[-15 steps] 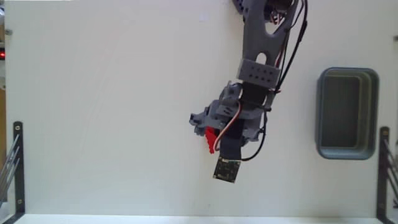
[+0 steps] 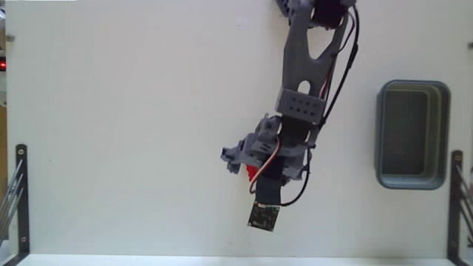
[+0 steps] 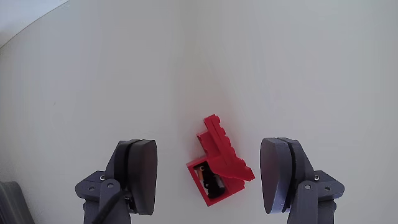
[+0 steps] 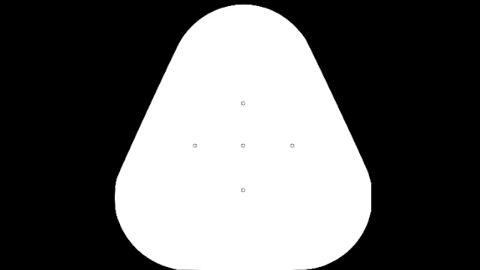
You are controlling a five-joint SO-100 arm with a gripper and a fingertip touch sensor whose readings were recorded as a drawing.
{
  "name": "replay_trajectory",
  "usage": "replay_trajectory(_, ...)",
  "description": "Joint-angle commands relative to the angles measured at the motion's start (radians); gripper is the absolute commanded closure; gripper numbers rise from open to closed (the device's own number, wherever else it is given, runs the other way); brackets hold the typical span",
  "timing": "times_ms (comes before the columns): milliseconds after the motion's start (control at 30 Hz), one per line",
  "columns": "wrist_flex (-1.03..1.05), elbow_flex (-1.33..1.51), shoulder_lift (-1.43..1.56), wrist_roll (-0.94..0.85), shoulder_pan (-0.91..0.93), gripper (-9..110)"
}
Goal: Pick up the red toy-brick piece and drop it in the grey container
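The red toy-brick piece (image 3: 219,163) lies flat on the white table, stepped in outline with a dark hollow at its lower end. My gripper (image 3: 211,177) is open, its two dark fingers standing left and right of the piece with clear gaps on both sides. In the fixed view only a sliver of the red toy-brick piece (image 2: 251,174) shows under the gripper (image 2: 247,171), near the table's middle. The grey container (image 2: 412,134), a dark grey rounded tray with a deep hollow, sits at the right edge of that view, far from the arm.
The grey arm (image 2: 303,81) reaches down from the top of the fixed view. Black metal frames (image 2: 21,196) stand at the lower left and lower right (image 2: 457,199) table edges. White table surrounds the brick.
The arm has shifted slightly down and left in the fixed view, covering more of the red piece than half a second ago.
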Motion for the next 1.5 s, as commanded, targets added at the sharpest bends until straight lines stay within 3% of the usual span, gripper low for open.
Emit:
replay_trajectory(0, -0.013, -0.068, 0.01, 0.005, 0.019, -9)
replay_trajectory(467, -0.01, -0.097, -0.017, 0.005, 0.024, -9)
replay_trajectory(1467, -0.009, 0.112, 0.194, 0.005, 0.024, -9)
